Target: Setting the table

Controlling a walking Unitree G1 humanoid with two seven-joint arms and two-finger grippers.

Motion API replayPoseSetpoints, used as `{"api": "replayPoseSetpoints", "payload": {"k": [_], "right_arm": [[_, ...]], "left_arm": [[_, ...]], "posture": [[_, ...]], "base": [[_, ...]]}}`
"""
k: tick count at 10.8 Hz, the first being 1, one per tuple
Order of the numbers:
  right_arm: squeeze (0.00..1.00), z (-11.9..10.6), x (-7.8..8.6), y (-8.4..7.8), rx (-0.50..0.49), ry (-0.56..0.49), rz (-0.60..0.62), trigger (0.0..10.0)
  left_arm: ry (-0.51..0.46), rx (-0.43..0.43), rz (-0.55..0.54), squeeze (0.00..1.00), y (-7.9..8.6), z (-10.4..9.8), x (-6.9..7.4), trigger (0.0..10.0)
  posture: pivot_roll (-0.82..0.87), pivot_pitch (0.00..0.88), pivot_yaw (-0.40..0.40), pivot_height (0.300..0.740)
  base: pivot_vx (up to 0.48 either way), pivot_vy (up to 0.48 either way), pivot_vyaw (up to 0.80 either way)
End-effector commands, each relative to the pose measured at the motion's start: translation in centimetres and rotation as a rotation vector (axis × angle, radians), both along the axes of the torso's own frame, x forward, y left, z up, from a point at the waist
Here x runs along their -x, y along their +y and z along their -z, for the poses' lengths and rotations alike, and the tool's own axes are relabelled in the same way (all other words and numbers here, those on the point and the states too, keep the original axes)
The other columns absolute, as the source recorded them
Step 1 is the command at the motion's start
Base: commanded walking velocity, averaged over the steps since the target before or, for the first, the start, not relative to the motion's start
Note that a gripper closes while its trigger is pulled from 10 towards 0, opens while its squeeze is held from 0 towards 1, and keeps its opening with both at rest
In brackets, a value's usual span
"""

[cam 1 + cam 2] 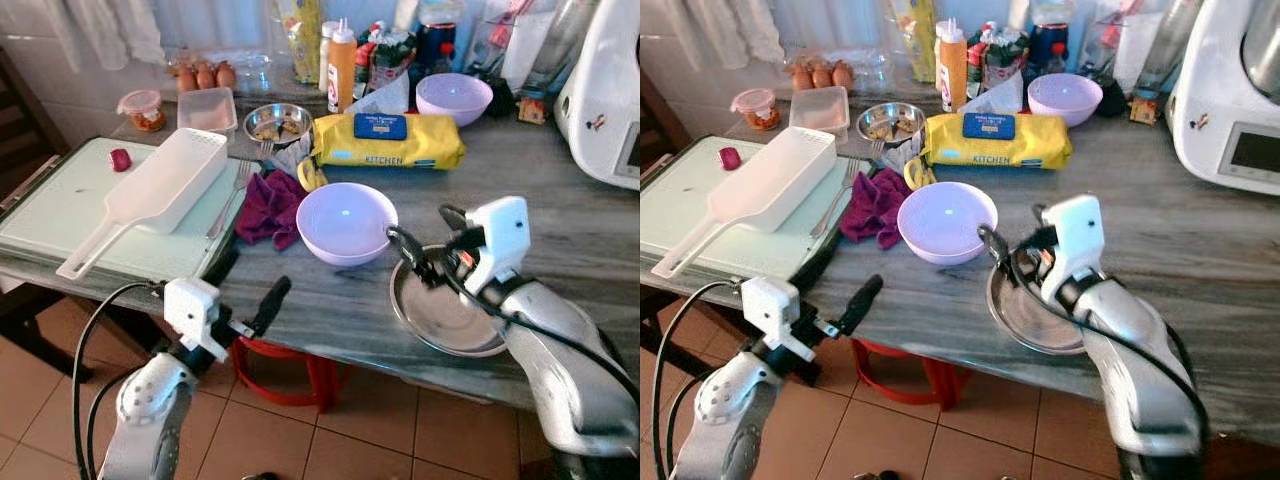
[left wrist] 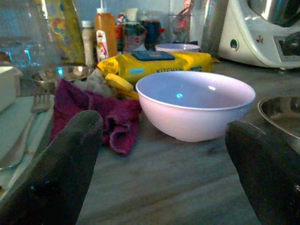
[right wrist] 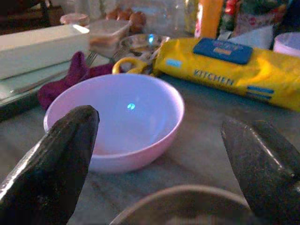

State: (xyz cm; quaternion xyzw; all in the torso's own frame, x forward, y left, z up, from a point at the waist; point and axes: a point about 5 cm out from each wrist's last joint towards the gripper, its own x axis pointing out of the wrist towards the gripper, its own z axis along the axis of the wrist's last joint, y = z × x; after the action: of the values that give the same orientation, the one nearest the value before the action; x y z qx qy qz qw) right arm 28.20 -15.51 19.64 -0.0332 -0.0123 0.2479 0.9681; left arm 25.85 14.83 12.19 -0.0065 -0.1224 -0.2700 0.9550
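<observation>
**Bowl and plate at the counter's front edge**

Head views first: your right gripper (image 1: 425, 240) hangs spread over the steel plate (image 1: 440, 320), just beside the lilac bowl (image 1: 346, 222). Your left gripper (image 1: 250, 290) waits at the counter edge, spread and empty.

Left wrist view — bowl (image 2: 197, 105) dead ahead between both fingers (image 2: 61, 168), purple cloth (image 2: 108, 117) crowding one side.

Right wrist view — bowl (image 3: 117, 122) and plate rim below. Both look light, stiff and slick, so I'd pinch a rim. Open room lies to your right; the drop-off is close.
</observation>
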Motion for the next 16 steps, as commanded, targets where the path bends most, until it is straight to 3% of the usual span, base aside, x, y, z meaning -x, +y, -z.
{"api": "replayPoseSetpoints", "payload": {"k": [1,5,9,10,11,12,16], "right_arm": [[0.99,-0.2,0.4,0.2,0.021,0.006,-0.004,10.0],[0.99,1.9,1.9,-0.5,0.107,0.166,0.018,10.0],[0.98,2.8,1.1,-1.8,0.155,0.269,0.120,10.0],[0.98,3.1,1.1,-1.8,0.154,0.294,0.128,10.0],[0.89,3.9,1.1,-1.8,0.160,0.345,0.127,10.0],[0.87,4.2,1.1,-1.5,0.143,0.369,0.123,10.0],[0.86,5.1,0.7,-0.3,0.108,0.407,0.098,10.0]], "left_arm": [[-0.001,-0.010,0.001,0.00,0.0,-0.4,0.0,10.0],[0.035,-0.004,-0.002,0.00,-0.5,-0.5,0.5,10.0],[0.050,0.004,-0.008,0.00,-0.6,-0.3,0.3,10.0],[0.052,0.003,-0.008,0.00,-0.6,-0.2,0.4,10.0],[0.058,0.003,-0.009,0.00,-0.6,-0.1,0.5,10.0],[0.060,0.001,-0.010,0.00,-0.5,-0.1,0.5,10.0],[0.067,-0.005,-0.013,0.00,-0.3,0.2,0.6,10.0]], "posture": [[-0.13,0.160,0.067,0.740],[-0.14,0.167,0.064,0.740],[-0.13,0.165,0.056,0.740],[-0.13,0.166,0.057,0.740],[-0.12,0.169,0.058,0.740],[-0.12,0.172,0.060,0.740],[-0.11,0.175,0.058,0.740]], "base": [[0.000,0.000,0.00],[0.000,0.000,0.00],[0.000,0.000,0.00],[0.000,0.000,0.00],[0.000,0.000,0.00],[0.000,0.000,0.00],[0.000,0.000,0.00]]}}
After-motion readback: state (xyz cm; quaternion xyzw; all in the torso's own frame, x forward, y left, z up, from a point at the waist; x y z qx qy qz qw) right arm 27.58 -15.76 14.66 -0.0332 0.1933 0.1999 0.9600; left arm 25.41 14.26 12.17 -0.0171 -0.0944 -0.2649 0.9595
